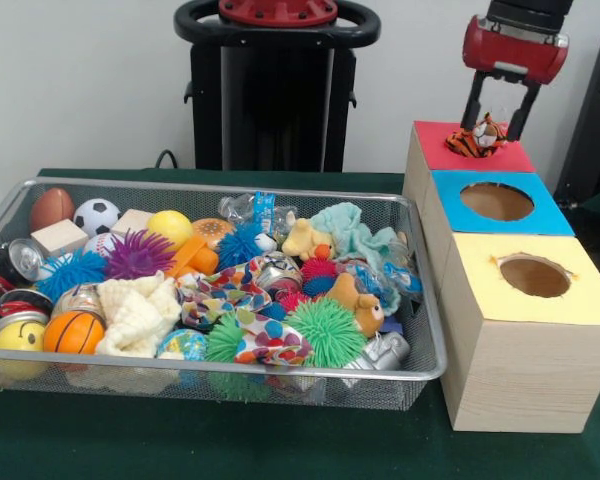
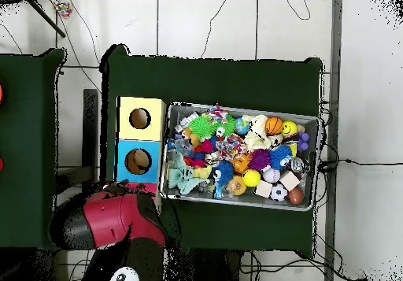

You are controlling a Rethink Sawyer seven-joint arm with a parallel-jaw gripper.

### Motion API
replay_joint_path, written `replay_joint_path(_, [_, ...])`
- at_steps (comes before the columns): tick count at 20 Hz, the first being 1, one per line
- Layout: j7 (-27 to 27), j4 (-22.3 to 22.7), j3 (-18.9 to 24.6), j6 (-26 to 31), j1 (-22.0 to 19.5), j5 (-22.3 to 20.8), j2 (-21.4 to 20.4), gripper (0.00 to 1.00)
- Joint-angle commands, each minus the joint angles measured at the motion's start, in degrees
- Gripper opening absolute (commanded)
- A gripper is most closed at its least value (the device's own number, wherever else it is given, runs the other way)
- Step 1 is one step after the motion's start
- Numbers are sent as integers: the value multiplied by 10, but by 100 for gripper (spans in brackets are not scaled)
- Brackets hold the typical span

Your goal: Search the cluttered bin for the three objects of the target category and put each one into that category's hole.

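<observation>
My gripper (image 1: 497, 126) hangs over the pale wooden box with the red top (image 1: 512, 158) at the far right. Its two black fingers (image 1: 474, 108) stand apart. The orange black-striped tiger (image 1: 474, 141) lies on the red top between and below them, and it hides the hole. The brown teddy bear (image 1: 359, 301) lies at the near right of the silver wire-mesh bin (image 1: 426, 300). The yellow duck (image 1: 305, 240) lies near the bin's far middle. In the overhead view my red arm (image 2: 118, 215) covers the gripper and most of the red-topped box.
The blue-topped box (image 1: 550, 215) and the yellow-topped box (image 1: 580, 300) stand in a row in front of the red one, each with an open round hole. The bin (image 2: 240, 204) also holds spiky pom balls, sports balls, cans, cloths and wooden blocks. The black pedestal (image 1: 272, 90) stands behind.
</observation>
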Motion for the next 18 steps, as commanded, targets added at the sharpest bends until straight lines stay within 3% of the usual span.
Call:
replay_joint_path(1, [-78,97,148,-34,-120,11,-68,0])
replay_joint_path(14, [-46,105,180,-24,-147,-39,-79,0])
replay_joint_path(18, [-34,87,155,1,-126,-60,-76,0])
